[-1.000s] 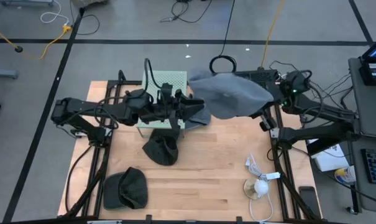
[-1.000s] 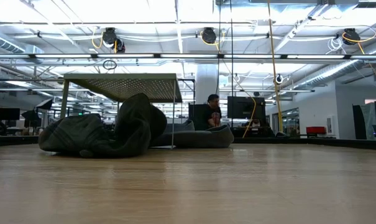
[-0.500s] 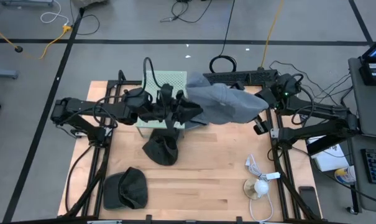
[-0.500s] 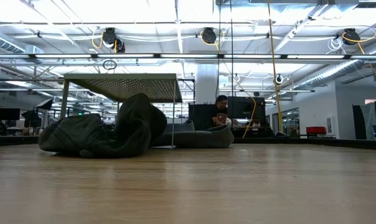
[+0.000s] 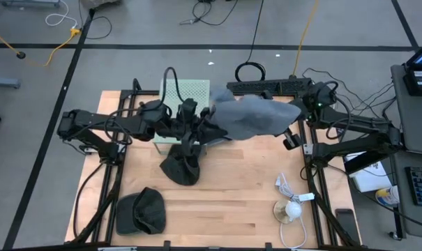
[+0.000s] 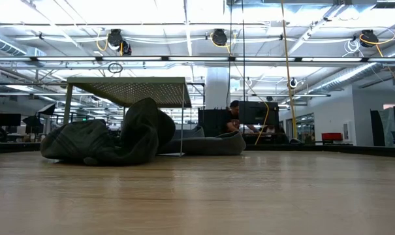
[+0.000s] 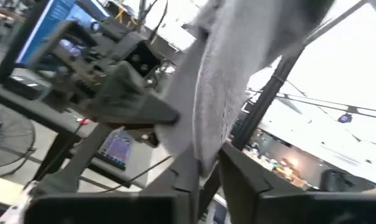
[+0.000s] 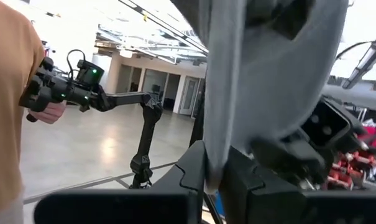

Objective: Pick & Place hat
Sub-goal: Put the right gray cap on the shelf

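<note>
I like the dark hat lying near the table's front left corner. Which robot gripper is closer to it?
Left. The left gripper is up near the green rack, behind the dark hat. The right gripper is farther, across the table.

**Four cameras around one wooden bench**

The high view looks straight down on the whole light wooden bench (image 5: 224, 195) and the grey floor around it. The low view sits at bench-top level, looking level across the boards into the room behind. It shares with the high view the pale green perforated metal stand (image 6: 128, 88) and the crumpled dark cloth hat (image 6: 112, 140). Each wrist view looks out very close past a fold of pale grey cloth hat (image 7: 237, 68).
</note>
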Robot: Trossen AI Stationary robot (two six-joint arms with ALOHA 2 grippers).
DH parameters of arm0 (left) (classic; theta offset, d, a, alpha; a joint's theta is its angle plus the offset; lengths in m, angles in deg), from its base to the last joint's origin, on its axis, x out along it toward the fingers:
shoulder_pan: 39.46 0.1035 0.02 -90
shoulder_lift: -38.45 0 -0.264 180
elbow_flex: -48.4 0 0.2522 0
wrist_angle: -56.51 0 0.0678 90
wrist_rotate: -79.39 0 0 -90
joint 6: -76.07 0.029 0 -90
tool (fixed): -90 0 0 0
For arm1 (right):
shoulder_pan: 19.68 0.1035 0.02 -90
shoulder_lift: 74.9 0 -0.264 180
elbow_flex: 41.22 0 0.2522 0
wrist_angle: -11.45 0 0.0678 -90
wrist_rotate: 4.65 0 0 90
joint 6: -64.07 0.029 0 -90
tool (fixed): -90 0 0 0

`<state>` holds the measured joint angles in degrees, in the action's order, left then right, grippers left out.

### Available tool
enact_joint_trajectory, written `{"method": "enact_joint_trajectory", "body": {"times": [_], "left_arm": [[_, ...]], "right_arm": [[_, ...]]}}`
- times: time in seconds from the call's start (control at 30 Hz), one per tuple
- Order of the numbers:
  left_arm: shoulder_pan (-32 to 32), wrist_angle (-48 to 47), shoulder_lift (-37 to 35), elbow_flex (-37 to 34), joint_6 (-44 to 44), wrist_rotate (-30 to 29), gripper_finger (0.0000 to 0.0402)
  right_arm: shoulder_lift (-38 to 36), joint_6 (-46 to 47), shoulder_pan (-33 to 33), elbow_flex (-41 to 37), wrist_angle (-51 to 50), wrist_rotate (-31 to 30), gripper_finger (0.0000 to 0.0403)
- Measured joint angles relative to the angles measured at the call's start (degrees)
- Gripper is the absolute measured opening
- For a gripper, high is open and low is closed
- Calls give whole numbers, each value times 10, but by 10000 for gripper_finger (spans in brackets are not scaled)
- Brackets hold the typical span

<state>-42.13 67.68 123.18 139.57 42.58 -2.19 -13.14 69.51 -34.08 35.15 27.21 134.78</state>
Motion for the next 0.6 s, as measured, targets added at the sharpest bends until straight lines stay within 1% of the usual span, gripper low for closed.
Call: {"method": "enact_joint_trajectory", "body": {"times": [0.1,0.13,0.23,0.3,0.37,0.43,0.6], "left_arm": [[0,12,-1,0,2,5,13],[0,18,0,0,2,11,11],[1,35,0,0,4,18,19],[1,37,0,0,18,16,19],[1,36,-4,0,32,14,10],[4,34,-8,-1,41,15,10],[14,18,-27,-2,60,26,9]], "right_arm": [[1,1,-1,-1,-10,-3,29],[1,4,0,-1,-14,-7,30],[-1,41,-3,-1,-23,-44,38],[0,69,-7,-1,-24,-44,50],[0,95,-8,-1,-26,-48,69],[-2,126,-8,-1,-27,-54,95],[-15,179,-11,0,-39,-47,176]]}}
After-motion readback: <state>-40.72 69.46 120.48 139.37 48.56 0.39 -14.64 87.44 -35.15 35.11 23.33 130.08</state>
